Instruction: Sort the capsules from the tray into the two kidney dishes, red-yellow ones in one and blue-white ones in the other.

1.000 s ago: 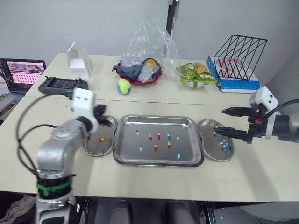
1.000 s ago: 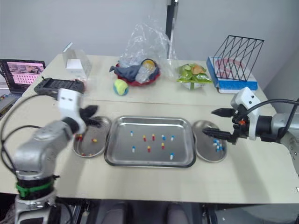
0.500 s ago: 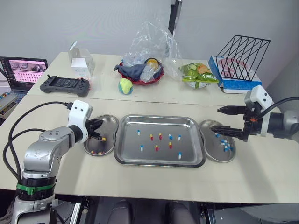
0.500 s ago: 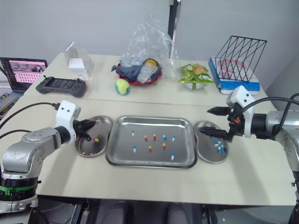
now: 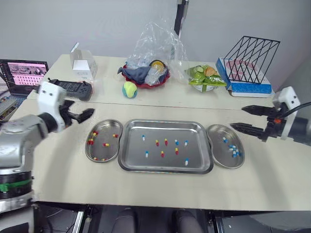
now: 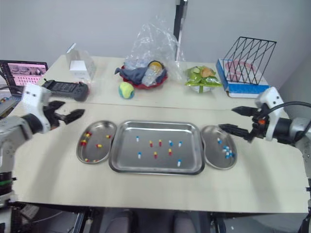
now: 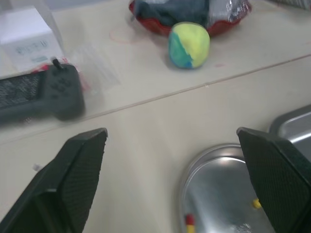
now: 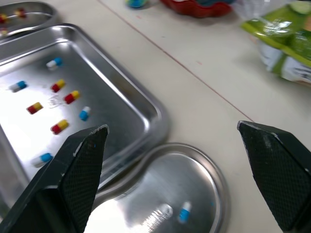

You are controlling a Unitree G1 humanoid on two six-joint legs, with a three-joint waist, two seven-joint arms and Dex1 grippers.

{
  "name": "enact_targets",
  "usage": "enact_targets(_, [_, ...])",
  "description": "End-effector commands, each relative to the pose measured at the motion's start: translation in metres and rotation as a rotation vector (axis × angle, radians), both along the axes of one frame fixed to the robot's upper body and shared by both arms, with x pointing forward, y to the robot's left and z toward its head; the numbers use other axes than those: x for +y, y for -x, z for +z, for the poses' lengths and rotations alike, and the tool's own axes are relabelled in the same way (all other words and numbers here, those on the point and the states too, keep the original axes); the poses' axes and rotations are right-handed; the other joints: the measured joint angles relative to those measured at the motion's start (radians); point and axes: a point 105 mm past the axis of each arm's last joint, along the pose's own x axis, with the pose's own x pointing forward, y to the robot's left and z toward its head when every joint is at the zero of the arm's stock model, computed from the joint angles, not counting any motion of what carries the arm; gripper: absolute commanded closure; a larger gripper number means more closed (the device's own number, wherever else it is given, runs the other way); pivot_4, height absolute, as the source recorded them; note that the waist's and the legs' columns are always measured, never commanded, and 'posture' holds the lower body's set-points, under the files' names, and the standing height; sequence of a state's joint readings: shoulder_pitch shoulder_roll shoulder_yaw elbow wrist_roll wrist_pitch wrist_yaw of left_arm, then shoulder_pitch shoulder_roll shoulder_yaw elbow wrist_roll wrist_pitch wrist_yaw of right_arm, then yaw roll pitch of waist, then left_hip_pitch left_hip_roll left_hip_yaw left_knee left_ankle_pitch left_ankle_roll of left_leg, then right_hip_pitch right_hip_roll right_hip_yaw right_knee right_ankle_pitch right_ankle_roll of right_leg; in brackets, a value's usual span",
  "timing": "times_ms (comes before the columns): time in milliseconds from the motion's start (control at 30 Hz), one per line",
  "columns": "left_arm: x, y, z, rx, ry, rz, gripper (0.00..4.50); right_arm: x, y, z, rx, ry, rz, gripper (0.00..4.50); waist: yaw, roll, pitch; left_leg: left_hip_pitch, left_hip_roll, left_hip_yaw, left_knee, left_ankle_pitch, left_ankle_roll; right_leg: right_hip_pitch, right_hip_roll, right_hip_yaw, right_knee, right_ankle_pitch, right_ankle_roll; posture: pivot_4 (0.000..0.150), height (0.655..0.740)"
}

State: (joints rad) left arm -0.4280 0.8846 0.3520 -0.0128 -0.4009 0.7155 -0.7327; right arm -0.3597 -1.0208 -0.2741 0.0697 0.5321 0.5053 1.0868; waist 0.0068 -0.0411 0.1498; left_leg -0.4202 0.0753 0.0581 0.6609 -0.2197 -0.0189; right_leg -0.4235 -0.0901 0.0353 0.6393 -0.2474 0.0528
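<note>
I see the tray in the middle of the table, and it holds loose capsules: four red-yellow capsules and five blue-white capsules, scattered apart on its floor. The left kidney dish lies just beside the left side of the tray and has some red-yellow pieces in it. The right kidney dish lies just beside the right side of the tray and has a small group of blue-white pieces in it. My left tool hangs to the left of the tray, beyond the far corner of the left kidney dish, with its two fingers spread wide and nothing between them. My right tool hangs to the right of the tray, at the far right edge of the right kidney dish, also released and empty. Behind the tray, on the far half of the table, lie a yellow-green ball and a black controller.
</note>
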Motion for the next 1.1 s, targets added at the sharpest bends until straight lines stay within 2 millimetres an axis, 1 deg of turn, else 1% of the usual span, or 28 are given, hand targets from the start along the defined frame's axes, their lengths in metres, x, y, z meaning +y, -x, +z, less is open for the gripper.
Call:
enact_targets(33, [0.036, 0.016, 0.020, -0.065, -0.041, -0.039, 0.04, -0.030, 0.001, 0.004, -0.054, -0.001, -0.081, 0.00, -0.002, 0.000, 0.000, 0.000, 0.000, 0.000, 0.000, 0.000, 0.000, 0.000, 0.000, 0.000, 0.000, 0.000, 0.000, 0.150, 0.7305])
enact_targets(67, [0.043, 0.019, 0.019, -0.060, -0.055, -0.054, 0.04, -0.035, 0.001, 0.001, -0.048, -0.008, -0.095, 0.00, -0.003, 0.000, 0.000, 0.000, 0.000, 0.000, 0.000, 0.000, 0.000, 0.000, 0.000, 0.000, 0.000, 0.000, 0.000, 0.150, 0.7305])
enact_targets(133, [0.049, 0.029, 0.018, -0.065, -0.019, -0.128, 0.04, -0.043, 0.001, -0.006, -0.042, -0.018, -0.119, 0.00, -0.004, 0.002, 0.000, 0.000, 0.000, 0.001, 0.000, 0.000, 0.000, 0.000, -0.001, 0.000, 0.000, -0.001, 0.000, 0.150, 0.7305])
enact_targets(167, [0.055, 0.033, 0.014, -0.045, -0.013, -0.139, 0.04, -0.047, 0.001, -0.009, -0.039, -0.025, -0.135, 0.00, -0.002, 0.002, 0.000, 0.000, 0.000, 0.001, 0.000, 0.000, 0.000, 0.000, -0.001, 0.000, 0.000, -0.001, 0.000, 0.150, 0.7305])
enact_targets(267, [0.071, 0.037, 0.006, -0.037, -0.023, -0.127, 0.04, -0.053, 0.002, -0.015, -0.037, -0.040, -0.160, 0.00, 0.001, 0.002, 0.000, 0.000, 0.000, 0.001, 0.000, 0.000, 0.000, 0.000, -0.001, -0.001, 0.001, -0.001, 0.000, 0.150, 0.7305])
enact_targets(333, [0.083, 0.037, 0.005, -0.065, -0.053, -0.087, 0.04, -0.056, 0.003, -0.018, -0.040, -0.040, -0.175, 0.00, 0.002, 0.002, 0.000, 0.000, 0.000, 0.001, 0.000, 0.000, 0.000, 0.000, -0.001, -0.001, 0.001, -0.001, 0.000, 0.150, 0.7305])
enact_targets(400, [0.091, 0.036, 0.003, -0.081, -0.050, -0.066, 0.04, -0.056, 0.004, -0.021, -0.039, -0.041, -0.178, 0.00, 0.003, 0.002, 0.000, 0.000, 0.000, 0.001, 0.000, 0.000, 0.000, 0.000, -0.001, -0.001, 0.001, -0.001, 0.000, 0.150, 0.7305])
enact_targets(533, [0.094, 0.033, -0.003, -0.088, -0.071, -0.067, 0.04, -0.059, 0.003, -0.023, -0.033, -0.031, -0.210, 0.00, 0.003, 0.002, 0.000, 0.000, 0.000, 0.001, 0.000, 0.000, 0.000, 0.000, -0.001, -0.001, 0.001, -0.001, 0.000, 0.150, 0.7305])
enact_targets(633, [0.093, 0.030, -0.005, -0.081, -0.060, -0.077, 0.04, -0.065, 0.000, -0.030, 0.026, -0.038, -0.272, 0.00, 0.003, 0.002, 0.000, 0.000, 0.001, 0.001, 0.000, 0.000, 0.000, 0.000, 0.000, -0.001, 0.002, -0.001, 0.000, 0.150, 0.7305])
enact_targets(733, [0.093, 0.029, -0.007, -0.068, -0.057, -0.085, 0.04, -0.071, -0.004, -0.028, 0.003, -0.021, -0.336, 0.00, 0.002, 0.002, 0.000, 0.000, 0.001, 0.002, 0.000, 0.000, 0.000, 0.000, -0.001, -0.001, 0.002, -0.001, 0.000, 0.150, 0.7305])
enact_targets(867, [0.093, 0.027, -0.009, -0.062, -0.058, -0.090, 0.04, -0.063, 0.000, -0.031, 0.090, -0.094, -0.318, 0.00, 0.001, 0.002, 0.000, 0.000, 0.001, 0.002, 0.000, 0.000, 0.000, 0.000, 0.000, 0.000, 0.002, -0.001, 0.000, 0.150, 0.7305])
enact_targets(900, [0.093, 0.027, -0.009, -0.062, -0.058, -0.091, 0.04, -0.062, 0.000, -0.031, 0.103, -0.108, -0.316, 0.00, 0.016, -0.002, 0.000, 0.002, 0.003, 0.007, 0.000, 0.000, -0.001, -0.004, 0.000, 0.001, 0.002, 0.000, 0.000, 0.150, 0.7305])
enact_targets(933, [0.093, 0.026, -0.009, -0.062, -0.057, -0.094, 0.04, -0.060, -0.001, -0.026, 0.057, -0.082, -0.302, 0.00, 0.023, -0.003, 0.000, 0.009, 0.018, 0.045, 0.001, 0.000, -0.003, -0.020, 0.000, 0.007, 0.007, 0.001, -0.007, 0.150, 0.7305])
enact_targets(967, [0.093, 0.026, -0.009, -0.062, -0.056, -0.096, 0.04, -0.058, -0.001, -0.023, 0.021, -0.062, -0.289, 0.00, 0.031, -0.005, -0.001, 0.014, 0.032, 0.073, 0.001, -0.002, -0.006, -0.028, 0.000, 0.009, 0.008, 0.003, -0.015, 0.150, 0.7305])
enact_targets(1000, [0.092, 0.026, -0.009, -0.062, -0.057, -0.099, 0.04, -0.056, -0.001, -0.023, 0.030, -0.053, -0.288, 0.00, 0.033, -0.006, -0.001, 0.018, 0.041, 0.100, -0.001, -0.004, -0.009, -0.036, 0.002, 0.012, 0.008, 0.004, -0.026, 0.150, 0.7305])
enact_targets(1033, [0.092, 0.026, -0.009, -0.062, -0.058, -0.102, 0.04, -0.054, -0.001, -0.022, 0.036, -0.056, -0.285, 0.00, 0.029, -0.005, -0.002, 0.020, 0.046, 0.112, -0.002, -0.007, -0.012, -0.039, 0.005, 0.017, 0.008, 0.007, -0.030, 0.150, 0.7305])
enact_targets(1100, [0.092, 0.026, -0.009, -0.061, -0.059, -0.106, 0.04, -0.051, -0.001, -0.022, 0.055, -0.066, -0.275, 0.00, 0.005, -0.005, -0.002, 0.018, 0.045, 0.098, 0.000, -0.015, -0.005, -0.032, 0.011, 0.017, 0.007, 0.013, -0.018, 0.150, 0.7305])
